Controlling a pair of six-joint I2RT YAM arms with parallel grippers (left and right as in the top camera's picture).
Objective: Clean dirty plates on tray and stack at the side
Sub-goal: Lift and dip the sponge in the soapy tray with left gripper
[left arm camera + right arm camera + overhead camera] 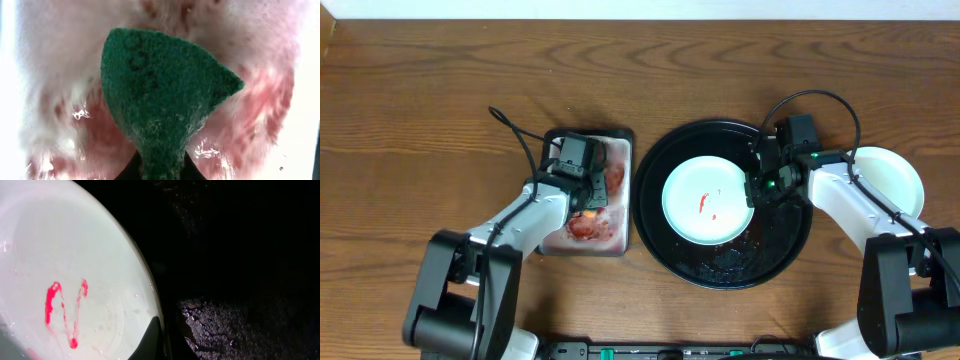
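Plates show in two places in the overhead view. A mint-green plate [708,200] with a red smear [708,203] lies in the middle of the black tray [720,270], right of centre. A pale plate [895,178] sits on the bare worktop [420,100] at the far right, partly under the right arm, with no smear showing. The right gripper [758,188] is at the mint-green plate's right rim. Left of the black tray, the left gripper [588,200] hangs over a dark-rimmed tray [620,138] of pink, foamy water.

In the left wrist view, the jaws pinch a green sponge [165,95] by its narrow end at the bottom of the frame, above reddish suds.

In the right wrist view, the mint-green plate [75,240] fills the left half, with its smear [65,310] at lower left. The wet black tray [240,325] fills the right. One dark finger [150,340] lies over the rim at bottom centre, and the other shows dimly against the black just right of the rim. These jaws are pinching the rim.

The plate looks like light, stiff plastic, and being wet it is probably slippery. The thin raised rim seems the only place to take hold, one finger inside and one beneath. Unheld, it may skate on the wet tray under scrubbing.
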